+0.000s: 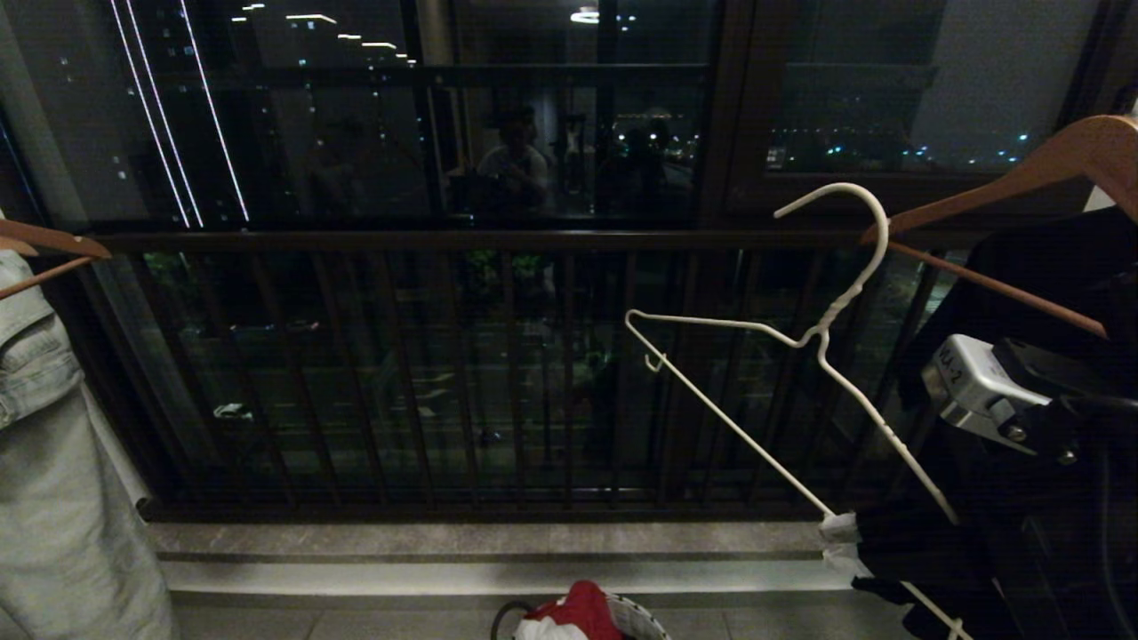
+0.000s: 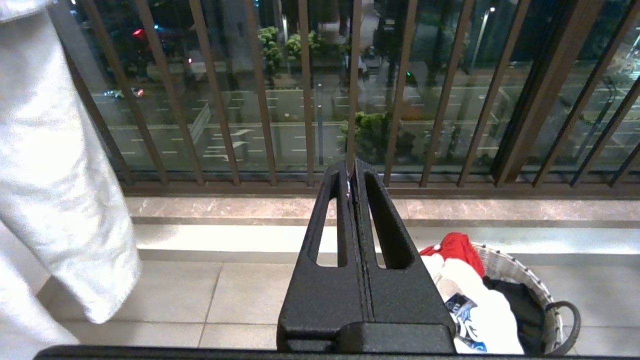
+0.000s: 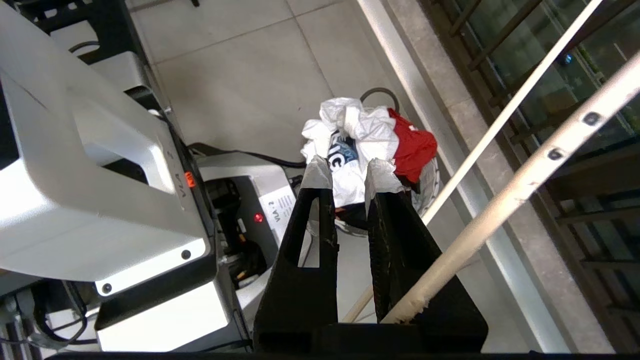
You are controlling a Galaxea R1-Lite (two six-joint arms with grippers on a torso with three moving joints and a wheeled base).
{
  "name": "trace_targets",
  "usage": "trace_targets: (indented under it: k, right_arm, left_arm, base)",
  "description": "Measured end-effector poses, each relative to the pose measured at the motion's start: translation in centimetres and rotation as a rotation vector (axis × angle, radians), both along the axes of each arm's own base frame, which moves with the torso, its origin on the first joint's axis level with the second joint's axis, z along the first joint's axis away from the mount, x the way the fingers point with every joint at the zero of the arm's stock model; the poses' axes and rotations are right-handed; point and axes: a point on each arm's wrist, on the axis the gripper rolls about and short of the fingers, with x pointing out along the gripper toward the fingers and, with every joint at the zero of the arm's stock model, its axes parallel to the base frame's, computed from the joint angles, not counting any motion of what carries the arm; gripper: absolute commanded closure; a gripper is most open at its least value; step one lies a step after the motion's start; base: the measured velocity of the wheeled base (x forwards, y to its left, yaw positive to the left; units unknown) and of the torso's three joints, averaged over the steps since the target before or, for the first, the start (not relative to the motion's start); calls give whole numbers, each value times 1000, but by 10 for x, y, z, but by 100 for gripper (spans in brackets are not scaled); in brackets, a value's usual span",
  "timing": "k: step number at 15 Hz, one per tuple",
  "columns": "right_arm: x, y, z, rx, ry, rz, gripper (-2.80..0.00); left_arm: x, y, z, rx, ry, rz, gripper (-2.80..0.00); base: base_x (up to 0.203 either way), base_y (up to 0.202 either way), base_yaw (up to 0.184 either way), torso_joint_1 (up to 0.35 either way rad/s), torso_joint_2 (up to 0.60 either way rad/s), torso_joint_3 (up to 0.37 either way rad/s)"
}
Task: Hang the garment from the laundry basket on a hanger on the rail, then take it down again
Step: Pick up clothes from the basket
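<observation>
Now we carry the hanger (image 1: 805,338) in the right gripper (image 1: 840,533), its taped fingers (image 3: 316,175) clamped on one shoulder end so the wire frame tilts up and away from them, hook uppermost. The garment (image 3: 350,150) is not yet picked up: it lies crumpled in the laundry basket (image 2: 520,272) on the floor, well below and beyond the fingers, beside a red cloth (image 3: 412,145). To do this step well, we judge the grip on the wire must stay firm, the hook kept clear of the wooden hanger (image 1: 1022,178) and the black garment (image 1: 1049,284) nearby, while the free left gripper (image 2: 352,177), fingers pressed together and holding nothing, would have to part before reaching down for the shirt's collar. Only the right wrist view shows the pierced rail (image 3: 550,165) running close beside the fingers; the head view catches just the basket's rim, yet it alone shows the whole hanger.
</observation>
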Motion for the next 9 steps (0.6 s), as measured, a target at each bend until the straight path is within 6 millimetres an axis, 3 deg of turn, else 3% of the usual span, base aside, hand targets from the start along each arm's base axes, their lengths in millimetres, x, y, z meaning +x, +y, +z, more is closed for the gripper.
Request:
trace_targets:
  k: [5, 9]
  right_arm:
    - [-2, 3, -2, -3, 4, 21, 0]
    - [-5, 7, -8, -18, 22, 40, 0]
  left_arm:
    - [0, 0, 0, 0, 0, 0, 0]
    - [0, 0, 0, 1, 0, 0, 0]
  base:
    - [0, 0, 0, -171, 384, 211]
    - [0, 0, 0, -234, 533, 302]
